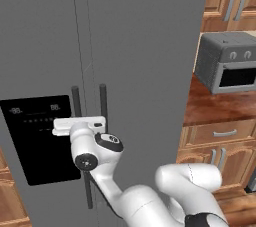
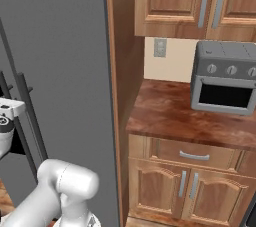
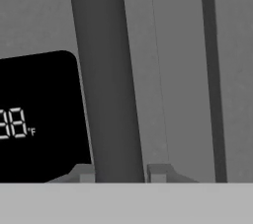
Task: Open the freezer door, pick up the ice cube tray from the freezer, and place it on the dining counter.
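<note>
The freezer door (image 1: 40,71), tall, matte grey and closed, stands flush beside the plain grey door (image 1: 150,71) to its right. A black dispenser panel (image 1: 35,141) with pale lit digits occupies its lower half. Two dark vertical bar handles run side by side along the seam between the doors: the freezer door's handle (image 1: 76,102) on the left, the other door's handle (image 1: 103,100) just beside it on the right.

The white arm rises from the lower right of the left base view and reaches up to the left handle, ending in the gripper (image 1: 80,123) with its white hand set level against the door, just right of the dispenser panel. In the hand view the handle (image 3: 106,85) passes as a broad dark bar straight up between the two fingertips (image 3: 83,172), one on either side and close against it; the jaws are clamped on the freezer door's handle. The panel's edge (image 3: 39,119) lies just to the left of the bar, and the neighbouring handle (image 3: 211,75) stands apart to the right.

To the right of the fridge, a glossy reddish-brown worktop (image 2: 165,116) carries a grey toaster oven (image 2: 225,78), with wood cabinets (image 2: 185,1) above and a drawer (image 2: 192,155) below.
</note>
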Robot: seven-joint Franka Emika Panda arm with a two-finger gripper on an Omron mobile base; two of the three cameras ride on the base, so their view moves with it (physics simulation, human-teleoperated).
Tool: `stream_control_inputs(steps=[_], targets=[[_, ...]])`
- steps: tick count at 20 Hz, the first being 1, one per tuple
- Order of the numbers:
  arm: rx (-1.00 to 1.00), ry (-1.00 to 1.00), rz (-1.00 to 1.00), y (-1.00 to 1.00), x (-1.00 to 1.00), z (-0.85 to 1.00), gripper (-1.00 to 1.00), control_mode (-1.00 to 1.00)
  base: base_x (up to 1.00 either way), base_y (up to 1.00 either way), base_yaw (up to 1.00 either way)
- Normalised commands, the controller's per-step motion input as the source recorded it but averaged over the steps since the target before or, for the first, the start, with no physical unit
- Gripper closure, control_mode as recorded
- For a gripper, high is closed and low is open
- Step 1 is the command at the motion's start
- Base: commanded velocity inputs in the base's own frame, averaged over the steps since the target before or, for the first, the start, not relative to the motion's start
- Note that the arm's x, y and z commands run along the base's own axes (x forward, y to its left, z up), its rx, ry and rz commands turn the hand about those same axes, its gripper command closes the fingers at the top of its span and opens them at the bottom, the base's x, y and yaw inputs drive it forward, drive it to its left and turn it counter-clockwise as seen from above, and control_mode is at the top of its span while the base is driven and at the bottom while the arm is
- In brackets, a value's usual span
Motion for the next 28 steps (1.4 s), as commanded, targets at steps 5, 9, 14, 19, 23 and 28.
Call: stream_control_inputs(steps=[5, 9, 14, 19, 23, 28], targets=[[0.0, 0.0, 0.0, 0.0, -0.15, 0.0, 1.0, -1.0, 0.0, 0.0, 0.0], [0.0, 0.01, 0.0, 0.05, -0.46, 0.0, 1.0, -1.0, 0.0, 0.0, 0.0], [-0.03, 0.05, 0.0, 0.19, -0.72, 0.0, 1.0, -1.0, 0.0, 0.0, 0.0], [-0.04, 0.06, 0.0, 0.31, -0.71, 0.0, 1.0, -1.0, 0.0, 0.0, 0.0], [-0.03, 0.05, 0.01, 0.35, -0.56, 0.0, 1.0, -1.0, 0.0, 0.0, 0.0], [-0.02, 0.05, 0.01, 0.31, -0.43, 0.0, 1.0, -1.0, 0.0, 0.0, 0.0]])
